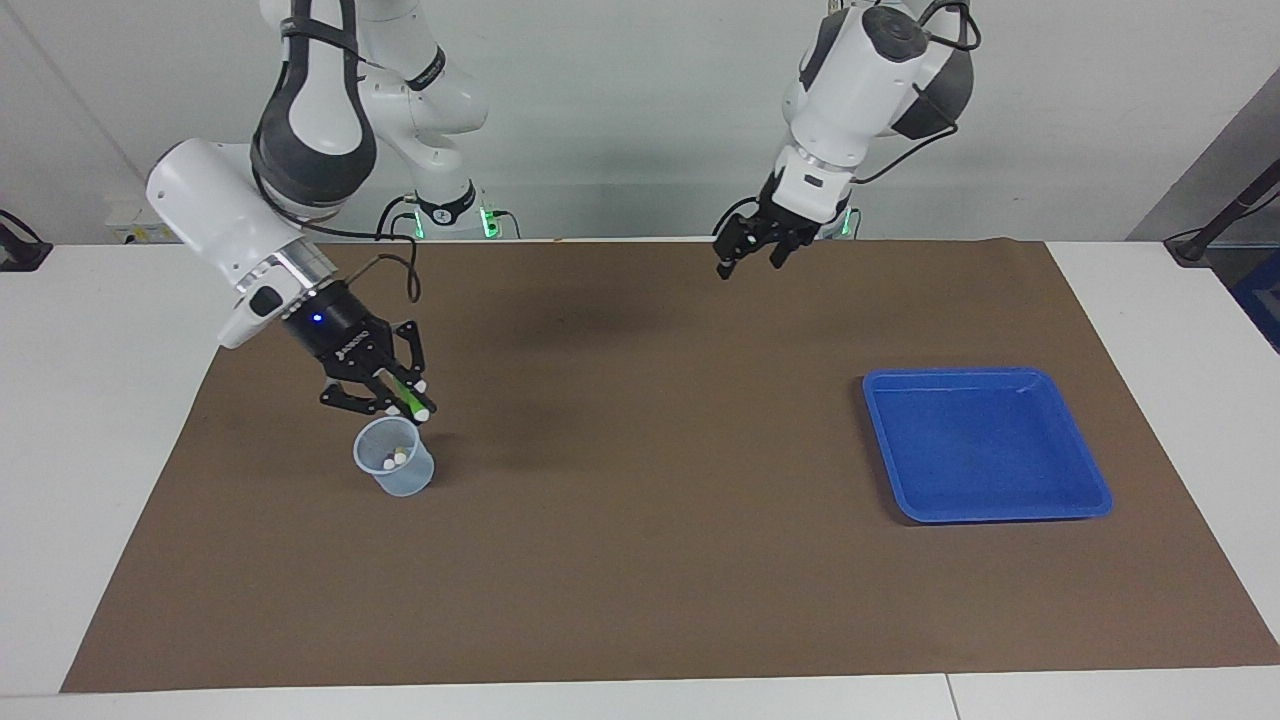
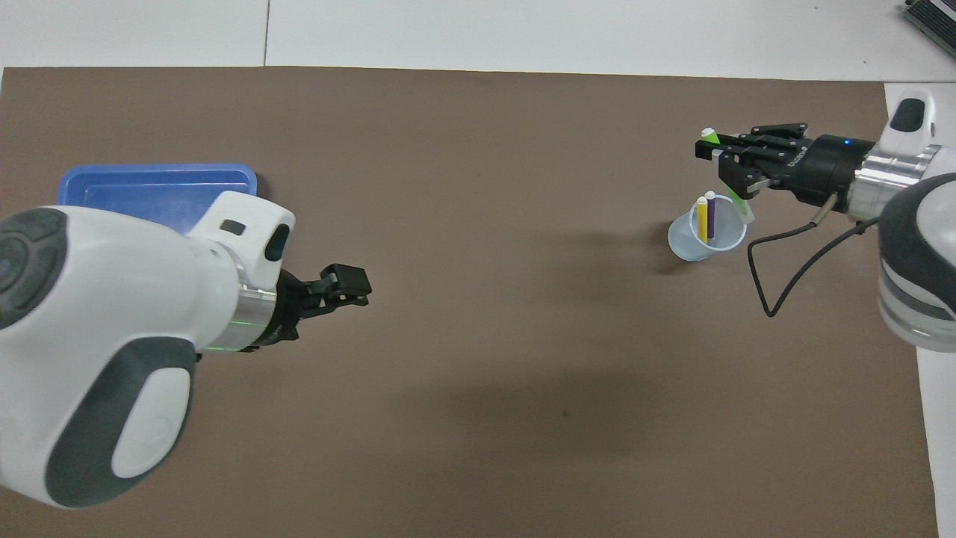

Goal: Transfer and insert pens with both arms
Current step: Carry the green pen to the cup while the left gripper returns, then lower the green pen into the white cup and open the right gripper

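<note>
Here the right gripper (image 1: 388, 393) clamps the green pen (image 1: 409, 397) tilted above the cup (image 1: 395, 458).

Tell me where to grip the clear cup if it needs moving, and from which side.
Take the clear cup by its rim wall, coming straight down with one finger inside and one outside. It stands upright and open-topped, so the wall is reachable from above. Choose the rim arc away from the yellow pen and purple pen, which lean on the edge farther from the robots. Probably light, so grip gently.
</note>
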`<state>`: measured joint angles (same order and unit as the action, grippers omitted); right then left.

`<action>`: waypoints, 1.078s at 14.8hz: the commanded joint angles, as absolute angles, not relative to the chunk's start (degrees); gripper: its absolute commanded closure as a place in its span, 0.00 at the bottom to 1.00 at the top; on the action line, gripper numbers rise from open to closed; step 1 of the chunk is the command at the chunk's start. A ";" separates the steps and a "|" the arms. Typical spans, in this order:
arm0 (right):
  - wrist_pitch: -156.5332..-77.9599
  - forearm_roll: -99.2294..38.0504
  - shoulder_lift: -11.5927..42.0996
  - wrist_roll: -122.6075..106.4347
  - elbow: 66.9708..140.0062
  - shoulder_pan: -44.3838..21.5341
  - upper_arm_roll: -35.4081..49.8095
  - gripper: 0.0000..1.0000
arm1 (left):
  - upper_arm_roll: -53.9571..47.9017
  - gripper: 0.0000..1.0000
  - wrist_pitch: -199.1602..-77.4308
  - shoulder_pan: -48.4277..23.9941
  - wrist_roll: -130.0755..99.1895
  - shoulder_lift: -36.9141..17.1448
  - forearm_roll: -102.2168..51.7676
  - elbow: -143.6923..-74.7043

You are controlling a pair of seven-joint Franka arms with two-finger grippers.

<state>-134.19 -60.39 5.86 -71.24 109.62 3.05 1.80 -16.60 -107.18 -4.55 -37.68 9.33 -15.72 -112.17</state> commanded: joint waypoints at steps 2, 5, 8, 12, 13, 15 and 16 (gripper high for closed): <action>-136.58 -70.37 8.52 -87.84 110.48 5.18 2.81 1.00 | -17.14 0.00 -103.46 7.27 -27.10 10.64 -14.33 -110.31; -136.32 -84.51 10.45 -102.44 112.23 5.27 2.81 1.00 | -17.23 0.00 -99.77 10.37 -21.98 9.67 -7.94 -106.97; -135.01 -88.50 10.64 -107.39 114.42 6.76 2.81 1.00 | -17.14 0.00 -97.48 11.59 -21.80 7.92 -3.61 -103.38; -130.27 -90.86 11.07 -115.38 117.50 9.93 2.81 1.00 | -16.96 0.00 -87.65 12.66 -20.92 -0.85 0.69 -87.94; -129.30 -93.92 11.07 -117.05 118.47 9.93 2.81 1.00 | -16.79 0.00 -85.45 12.48 -20.92 -3.58 2.01 -84.41; -128.41 -97.29 11.07 -120.22 119.97 10.19 2.81 1.00 | -16.53 0.00 -84.46 10.74 -20.92 -6.93 3.51 -81.40; -128.41 -97.56 11.16 -120.32 120.06 10.20 2.81 1.00 | -15.48 0.00 -84.55 8.72 -20.92 -7.03 5.34 -81.21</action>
